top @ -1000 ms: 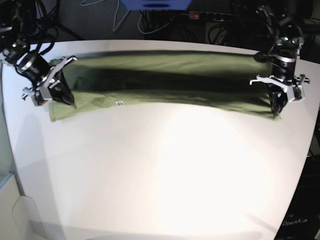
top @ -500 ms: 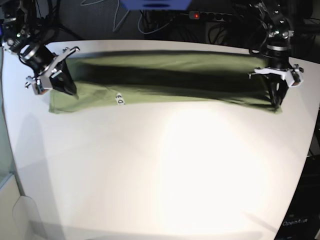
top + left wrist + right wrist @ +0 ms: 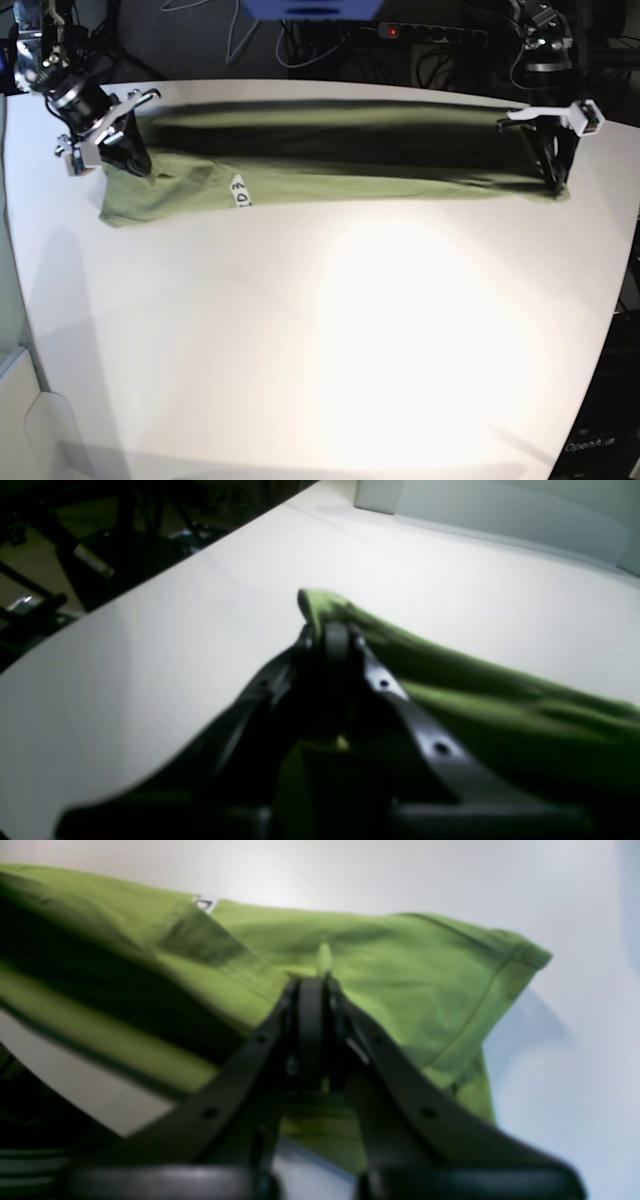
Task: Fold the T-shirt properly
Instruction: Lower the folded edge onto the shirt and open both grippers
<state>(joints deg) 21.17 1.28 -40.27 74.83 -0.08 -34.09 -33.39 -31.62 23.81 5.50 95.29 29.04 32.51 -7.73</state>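
White table [image 3: 330,330], T-shirt [image 3: 330,160] pinched between fingers [image 3: 310,1005]

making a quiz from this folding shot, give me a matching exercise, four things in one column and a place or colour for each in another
Things:
1. T-shirt
2. tag
3. left gripper
4. right gripper

Place or colour:
A. white, on the cloth near the base view's left end
B. shut on the cloth at the base view's right end
C. green, stretched along the table's far side
D. shut on the cloth at the base view's left end

Pairs: 1-C, 2-A, 3-B, 4-D
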